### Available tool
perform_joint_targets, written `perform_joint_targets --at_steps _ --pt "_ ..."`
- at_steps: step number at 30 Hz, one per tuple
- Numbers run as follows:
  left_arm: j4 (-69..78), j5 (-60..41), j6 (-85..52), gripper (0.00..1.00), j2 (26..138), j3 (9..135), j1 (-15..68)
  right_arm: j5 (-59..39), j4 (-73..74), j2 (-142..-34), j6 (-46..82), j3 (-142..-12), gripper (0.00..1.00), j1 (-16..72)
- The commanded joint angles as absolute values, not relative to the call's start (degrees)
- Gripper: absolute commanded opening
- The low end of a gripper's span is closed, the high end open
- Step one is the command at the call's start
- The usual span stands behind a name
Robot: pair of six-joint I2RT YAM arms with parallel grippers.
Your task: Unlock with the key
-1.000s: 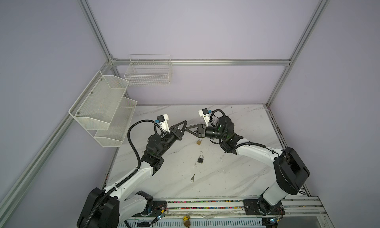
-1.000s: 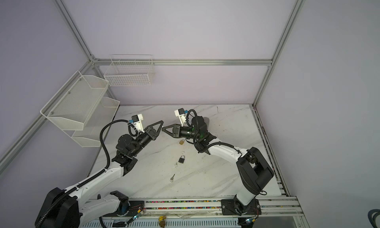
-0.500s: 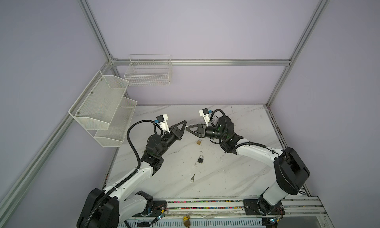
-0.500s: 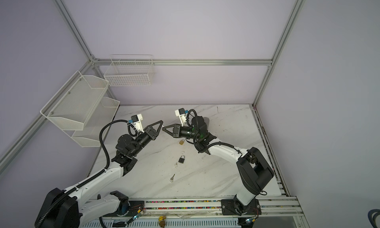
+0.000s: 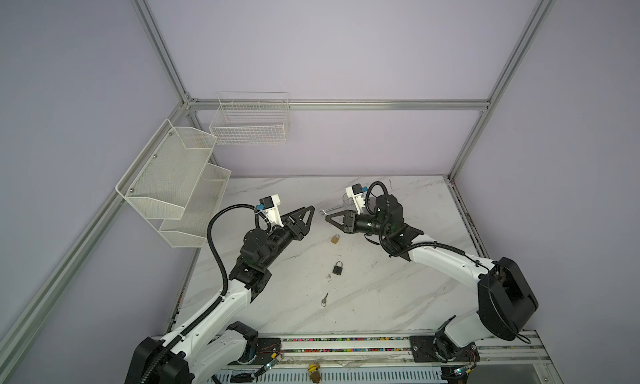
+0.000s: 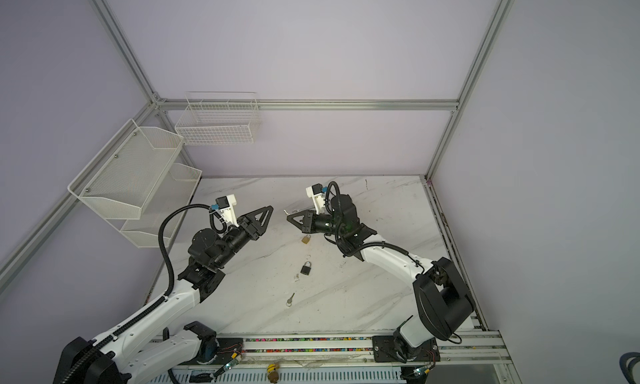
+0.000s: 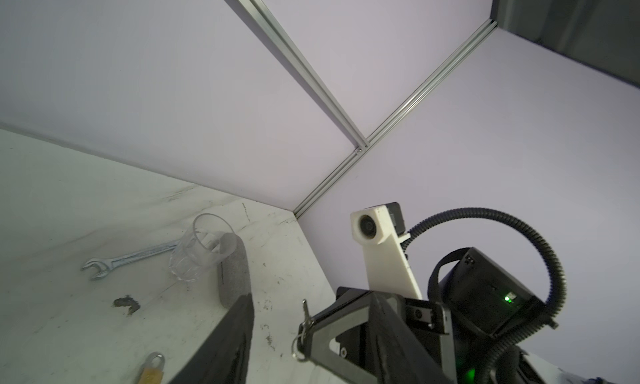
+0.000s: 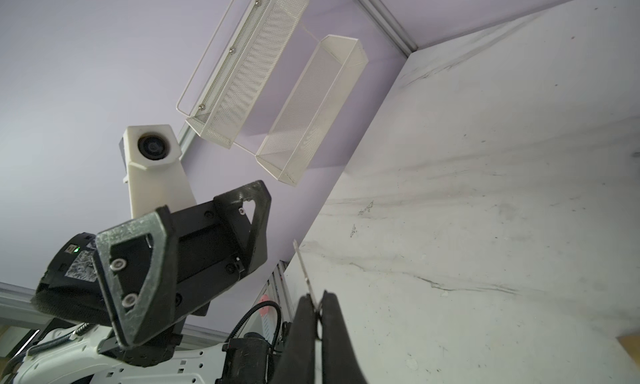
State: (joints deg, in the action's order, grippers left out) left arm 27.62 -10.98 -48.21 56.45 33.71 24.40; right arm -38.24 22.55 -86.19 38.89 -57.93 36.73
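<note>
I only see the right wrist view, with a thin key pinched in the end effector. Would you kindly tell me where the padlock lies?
Observer: A brass padlock lies on the table, close to the right end effector and untouched.
Operator: Thank you. Is that the only lock?
Observer: No, a black padlock lies apart from it, nearer the robot's base.
Operator: Is anything else lying near those two?
Observer: A loose key lies nearer the base still, separate from the held key.
</note>
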Motion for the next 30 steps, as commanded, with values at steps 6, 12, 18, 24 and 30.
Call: perform_joint_targets --at_steps 6,12,18,24,30 --pt "5.81 -9.23 -41.25 0.62 59.51 46.52 24.34 -32.98 8.02 -83.05 31.44 -55.54 0.00 34.37" --pt "-2.94 -10.19 -38.45 0.68 67.60 51.86 25.88 -29.92 6.47 -79.31 31.89 -49.77 0.00 31.52" --pt "-12.83 -6.12 -32.33 0.70 78.16 60.00 29.76 -28.39 5.01 -76.60 32.86 -45.33 0.00 27.07" --pt "-18.91 -1.15 -27.25 0.71 89.14 67.20 33.56 -29.73 5.53 -77.15 32.75 -43.60 0.00 24.07" --pt "-21.76 2.70 -24.00 0.71 97.77 72.69 35.38 -30.85 6.68 -78.40 31.75 -43.51 0.00 22.41"
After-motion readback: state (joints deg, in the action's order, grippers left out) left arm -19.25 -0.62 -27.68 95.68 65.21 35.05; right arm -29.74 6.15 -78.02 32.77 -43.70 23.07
